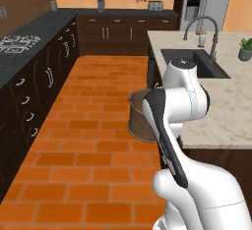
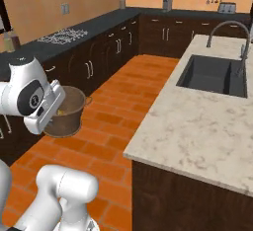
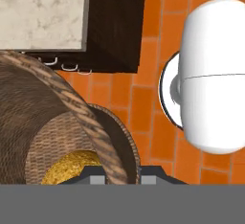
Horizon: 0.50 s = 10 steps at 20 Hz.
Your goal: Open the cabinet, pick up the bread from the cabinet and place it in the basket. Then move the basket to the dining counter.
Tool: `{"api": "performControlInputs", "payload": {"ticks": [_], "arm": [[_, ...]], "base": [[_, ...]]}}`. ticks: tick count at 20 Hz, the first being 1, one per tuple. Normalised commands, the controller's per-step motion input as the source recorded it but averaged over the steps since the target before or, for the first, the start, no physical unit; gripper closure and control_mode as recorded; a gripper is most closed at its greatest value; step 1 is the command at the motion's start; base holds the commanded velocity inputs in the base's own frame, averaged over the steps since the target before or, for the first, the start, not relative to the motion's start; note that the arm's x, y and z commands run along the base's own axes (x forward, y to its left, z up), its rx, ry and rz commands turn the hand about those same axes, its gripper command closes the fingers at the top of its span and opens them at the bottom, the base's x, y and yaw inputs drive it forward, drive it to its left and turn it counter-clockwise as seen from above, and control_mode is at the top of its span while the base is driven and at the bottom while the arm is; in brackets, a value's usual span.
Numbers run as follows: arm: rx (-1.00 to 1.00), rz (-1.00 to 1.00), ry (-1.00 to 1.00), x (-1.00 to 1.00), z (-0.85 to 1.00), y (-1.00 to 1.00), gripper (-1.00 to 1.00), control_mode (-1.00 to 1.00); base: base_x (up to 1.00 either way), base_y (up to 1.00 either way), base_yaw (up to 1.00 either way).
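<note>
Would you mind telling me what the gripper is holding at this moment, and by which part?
The gripper holds the basket by its rim, its fingers straddling the wall, above the floor. The bread lies inside.

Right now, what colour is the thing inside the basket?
Golden yellow bread inside the brown woven basket; hand view shows it best.

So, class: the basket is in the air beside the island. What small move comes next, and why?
Probably swing the basket sideways over the dining counter before lowering. The gripper grips its rim, bread inside, and it hangs above the floor, short of the stone top.
</note>
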Motion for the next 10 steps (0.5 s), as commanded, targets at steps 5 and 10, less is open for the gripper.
{"api": "performControlInputs", "payload": {"ticks": [5, 10], "arm": [[0.00, 0.00, 0.00, 0.00, 0.00, 0.00, 1.00, 1.00], [0.00, 0.00, 0.00, 0.00, 0.00, 0.00, 1.00, 1.00]], "base": [[-0.23, -0.67, -0.01], [0.12, -0.82, 0.00]]}}
